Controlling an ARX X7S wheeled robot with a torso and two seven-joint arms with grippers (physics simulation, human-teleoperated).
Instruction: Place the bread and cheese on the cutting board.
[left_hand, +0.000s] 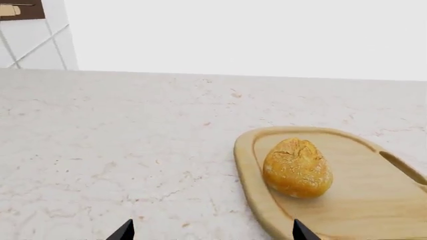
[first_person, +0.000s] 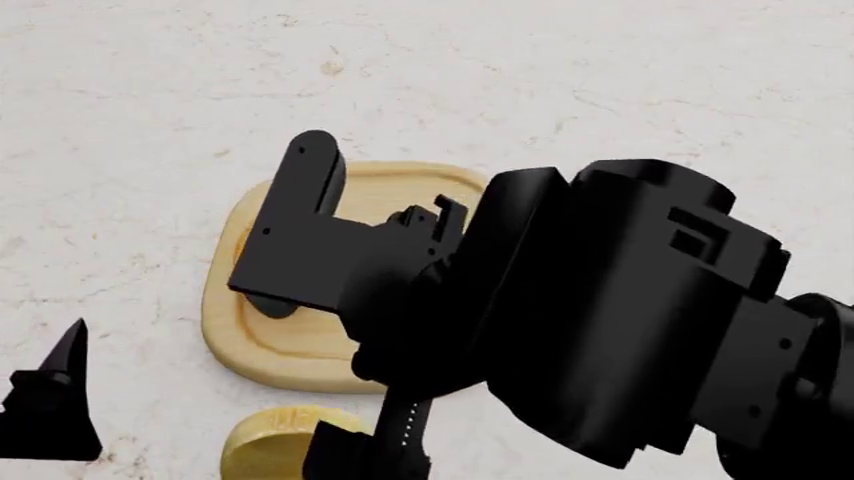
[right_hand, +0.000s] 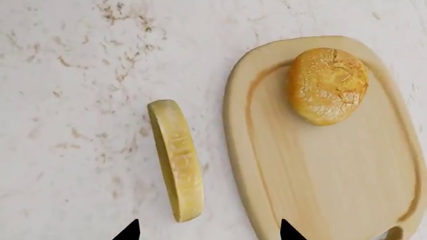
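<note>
Left gripper (left_hand: 212, 231) is empty, its jaws spread wide above the speckled marble counter (left_hand: 120, 150); the bread (left_hand: 297, 167) sits on the cutting board (left_hand: 360, 200) at roughly 1 o'clock from it. Cheese (right_hand: 177, 159) stands on edge on the counter just beside the board's long side, off the wood, with the right gripper (right_hand: 207, 231) hovering over it, jaws parted and holding nothing. In the head view the right arm (first_person: 601, 320) hides most of the board.
</note>
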